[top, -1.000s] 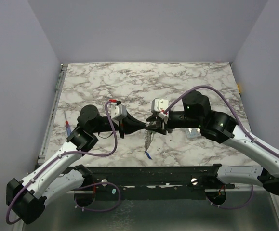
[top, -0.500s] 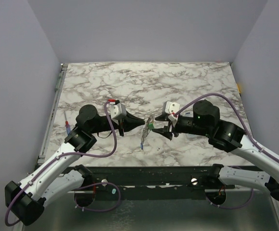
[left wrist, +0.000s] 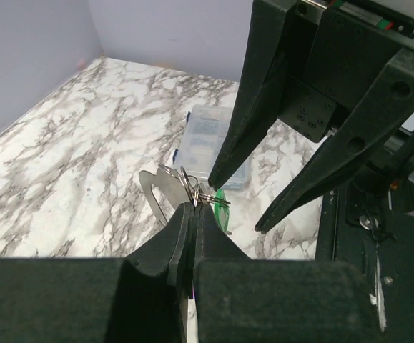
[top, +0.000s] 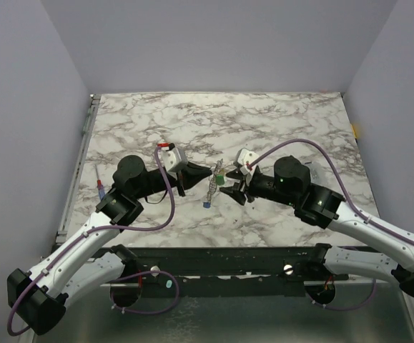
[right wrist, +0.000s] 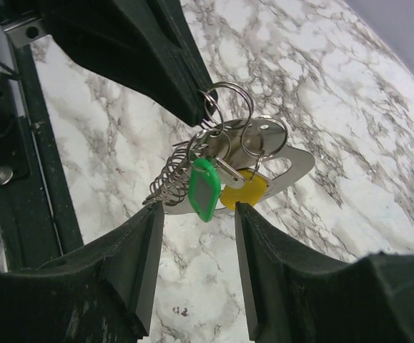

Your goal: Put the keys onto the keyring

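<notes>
No text, number, brand or sign could be read in any view. The green and yellow plastic heads of the keys (right wrist: 205,191) showed no legible marking, and the clear plastic box (left wrist: 212,137) on the marble surface (left wrist: 71,164) was too blurred to tell whether it bore a label.
</notes>
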